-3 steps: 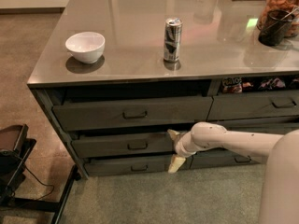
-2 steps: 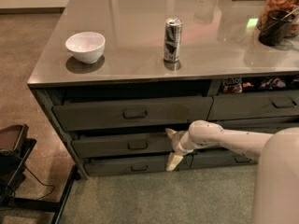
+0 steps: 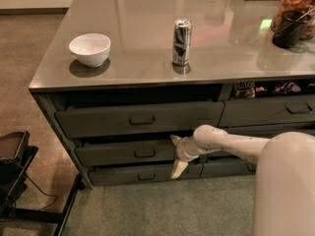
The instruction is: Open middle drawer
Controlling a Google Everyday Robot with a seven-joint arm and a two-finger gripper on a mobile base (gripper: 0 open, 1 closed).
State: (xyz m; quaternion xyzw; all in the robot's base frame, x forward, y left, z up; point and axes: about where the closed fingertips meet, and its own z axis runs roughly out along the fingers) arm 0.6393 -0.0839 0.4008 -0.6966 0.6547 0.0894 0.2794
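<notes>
Tool: the tool (image 3: 176, 155) sits at the right end of the middle drawer (image 3: 123, 153), low on the bench front, right of the pull.
Tool state: spread. The upper finger (image 3: 174, 139) lies at the drawer front's top edge, and the lower finger (image 3: 178, 169) points down over the bottom drawer (image 3: 123, 174). Whether either finger touches the metal cannot be told.
Arm: the white arm (image 3: 231, 144) reaches in from the lower right, roughly level, and crosses in front of the right-hand drawers.
Middle drawer: second of three wide drawers in the left stack, below the top drawer (image 3: 98, 121) and above the bottom drawer. A dark gap runs along its upper edge.
Pull: the small loop pull (image 3: 144, 154) sits at the centre of the front, just left of the tool and apart from it.
Right stack: the upper right drawer (image 3: 261, 113) has its own pull, and packets show in the gap above it.
Bench: the grey glossy bench (image 3: 138, 14) carries a white bowl (image 3: 90, 48) at left, an upright can (image 3: 181, 42) near the middle, and a jar (image 3: 300, 1) with a dark cup (image 3: 288, 29) at far right.
Floor: a black stand (image 3: 15, 181) sits at the left edge, on the carpet.
</notes>
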